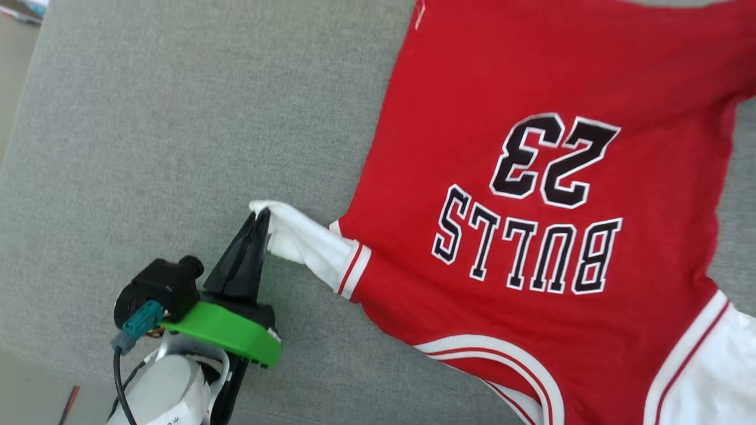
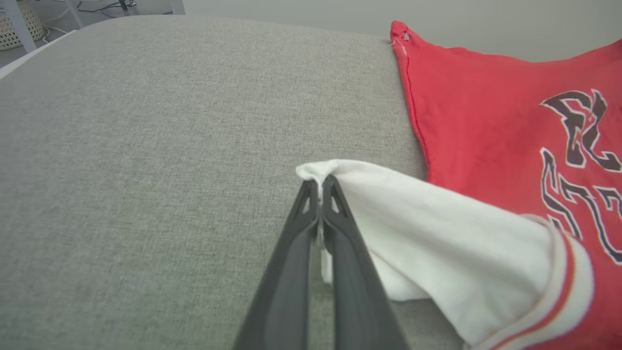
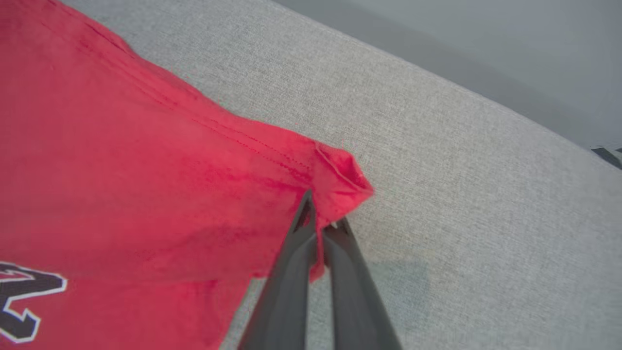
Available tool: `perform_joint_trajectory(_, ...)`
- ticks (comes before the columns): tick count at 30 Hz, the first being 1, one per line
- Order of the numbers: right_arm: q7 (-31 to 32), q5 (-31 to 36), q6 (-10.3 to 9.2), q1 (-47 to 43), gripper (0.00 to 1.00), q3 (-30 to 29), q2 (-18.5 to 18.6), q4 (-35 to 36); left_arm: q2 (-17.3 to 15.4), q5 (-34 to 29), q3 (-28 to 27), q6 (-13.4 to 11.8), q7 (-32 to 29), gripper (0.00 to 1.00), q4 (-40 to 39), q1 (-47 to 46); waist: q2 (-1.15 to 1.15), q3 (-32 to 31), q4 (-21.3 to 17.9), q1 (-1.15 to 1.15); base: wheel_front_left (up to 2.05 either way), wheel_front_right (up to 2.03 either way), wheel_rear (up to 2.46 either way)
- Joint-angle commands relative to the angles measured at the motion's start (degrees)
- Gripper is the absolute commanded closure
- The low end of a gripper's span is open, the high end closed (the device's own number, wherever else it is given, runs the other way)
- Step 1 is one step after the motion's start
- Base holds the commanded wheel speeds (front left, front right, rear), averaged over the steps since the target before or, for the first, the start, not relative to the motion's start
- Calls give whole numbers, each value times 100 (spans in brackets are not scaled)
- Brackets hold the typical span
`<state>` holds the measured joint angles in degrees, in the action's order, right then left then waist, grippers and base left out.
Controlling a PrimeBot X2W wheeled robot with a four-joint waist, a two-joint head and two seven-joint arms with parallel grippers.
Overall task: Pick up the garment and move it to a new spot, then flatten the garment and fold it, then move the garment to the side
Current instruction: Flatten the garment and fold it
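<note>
The garment [image 1: 531, 88], a red jersey with "BULLS 23" in black and white, lies print-up on the grey cloth surface [image 1: 147, 147]. My left gripper [image 1: 261, 213] is shut on the tip of its white short sleeve [image 1: 307, 242], pulled out to the left. In the left wrist view the left gripper [image 2: 319, 181] pinches that white sleeve [image 2: 437, 243], with the red body [image 2: 486, 121] to the right. In the right wrist view my right gripper [image 3: 320, 214] is shut on a red hem corner [image 3: 340, 180] of the garment [image 3: 121, 170], lifting it slightly off the surface.
The grey surface's edge [image 1: 23, 94] runs along the left, with floor beyond it. Table legs and a basket [image 2: 19, 24] stand far off in the left wrist view. A grey wall [image 3: 486, 48] rises behind the surface.
</note>
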<state>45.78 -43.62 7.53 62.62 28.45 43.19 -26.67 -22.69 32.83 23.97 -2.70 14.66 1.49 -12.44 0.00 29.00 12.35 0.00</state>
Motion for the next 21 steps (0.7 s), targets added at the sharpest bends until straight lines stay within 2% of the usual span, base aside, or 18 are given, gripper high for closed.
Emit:
perform_joint_trajectory(1, -128, -151, -4, -329, 100, 77, 185, 186, -64, 23, -29, 2, 33, 100, 47, 114, 0, -546, -337, 0, 0, 0, 0)
perform_joint_trajectory(4, -404, -456, -4, -958, 100, 152, 539, 589, -124, 69, -43, 5, 26, 100, 101, 272, 0, -866, -458, 0, 0, 0, 0)
perform_joint_trajectory(9, -876, -841, -4, -2127, 100, -32, 900, 1051, -258, 150, -101, -43, -26, 100, 63, 536, 0, -1278, -692, 0, 0, 0, 0)
perform_joint_trajectory(14, -1365, -1121, -4, -3610, 100, -448, 1277, 1369, -384, 165, -106, -117, -121, 100, -34, 751, 0, -1631, -802, 0, 0, 0, 0)
perform_joint_trajectory(17, -1570, -1229, -4, -4496, 100, -749, 1374, 1480, -449, 192, -133, -175, -150, 100, -92, 909, 0, -1772, -878, 0, 0, 0, 0)
perform_joint_trajectory(21, -1803, -1358, -4, -5680, 100, -1246, 1241, 1602, -496, 220, -136, -237, -175, 100, -170, 1091, 0, -1897, -955, 0, 0, 0, 0)
